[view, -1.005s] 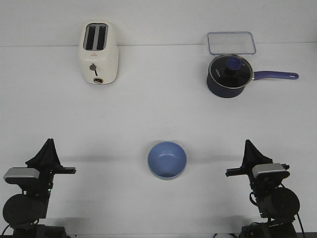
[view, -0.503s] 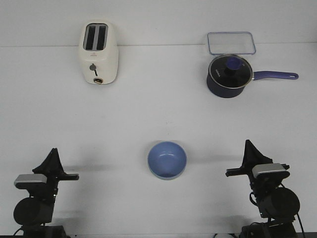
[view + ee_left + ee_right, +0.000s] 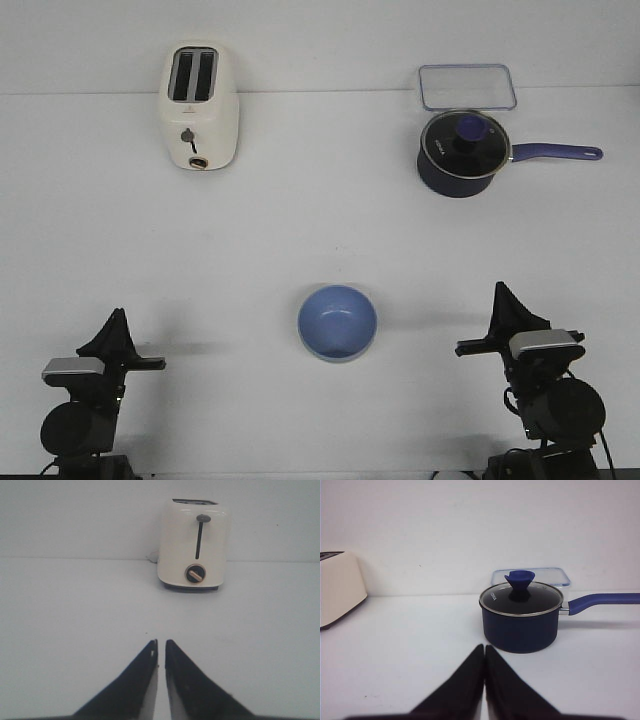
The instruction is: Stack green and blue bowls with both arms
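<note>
My left gripper [image 3: 118, 318] and right gripper [image 3: 499, 290], both pinched together, flank the blue bowl [image 3: 337, 322].

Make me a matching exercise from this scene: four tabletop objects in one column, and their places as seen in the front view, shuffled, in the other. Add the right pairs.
Things:
1. toaster
2. blue bowl
3. saucepan
4. clear container

Places:
A. near middle of the table, between the two grippers
B. far right, at the back edge, just behind the lidded pot
C. far left, slots facing up
D. far right, handle pointing right

Pairs: 1-C, 2-A, 3-D, 4-B
</note>
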{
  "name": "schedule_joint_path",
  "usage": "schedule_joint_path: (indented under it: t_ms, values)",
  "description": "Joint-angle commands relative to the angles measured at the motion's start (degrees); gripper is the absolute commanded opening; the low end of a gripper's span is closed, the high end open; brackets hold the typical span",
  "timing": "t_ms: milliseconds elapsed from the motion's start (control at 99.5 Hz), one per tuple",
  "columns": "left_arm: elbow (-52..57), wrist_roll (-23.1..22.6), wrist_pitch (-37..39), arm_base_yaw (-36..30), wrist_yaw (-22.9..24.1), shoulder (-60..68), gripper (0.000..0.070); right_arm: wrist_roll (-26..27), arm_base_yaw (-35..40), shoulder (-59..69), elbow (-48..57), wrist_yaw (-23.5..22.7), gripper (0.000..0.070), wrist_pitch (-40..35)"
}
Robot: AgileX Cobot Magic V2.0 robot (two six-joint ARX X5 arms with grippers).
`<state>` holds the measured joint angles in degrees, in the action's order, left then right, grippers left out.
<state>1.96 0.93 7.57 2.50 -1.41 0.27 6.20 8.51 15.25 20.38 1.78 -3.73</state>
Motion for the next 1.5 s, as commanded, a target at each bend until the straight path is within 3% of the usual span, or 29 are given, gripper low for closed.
schedule_joint_path:
  t_ms: [0, 764, 1005, 1216, 1487]
  values:
    - [-1.18, -0.42, 0.63, 0.15, 0.13, -0.04, 0.0015, -0.35, 0.04, 0.07, 0.22, 0.15, 0.0000, 0.72]
    - [-1.16, -0.42, 0.66, 0.15, 0.13, -0.04, 0.0015, -0.59, 0.04, 0.07, 0.22, 0.20, 0.0000, 0.72]
    - [-1.16, -0.42, 0.66, 0.15, 0.13, -0.04, 0.0015, -17.07, -2.05, -5.01, -4.35, 1.07, 0.0000, 0.83]
    - [-1.16, -0.42, 0.66, 0.15, 0.13, -0.04, 0.0015, -21.64, -5.05, -15.50, -13.57, 1.14, 0.0000, 0.26]
    - [-1.16, -0.42, 0.22, 0.15, 0.13, -0.07, 0.0015, -22.73, -5.25, -15.17, -19.63, 1.22, 0.0000, 1.97]
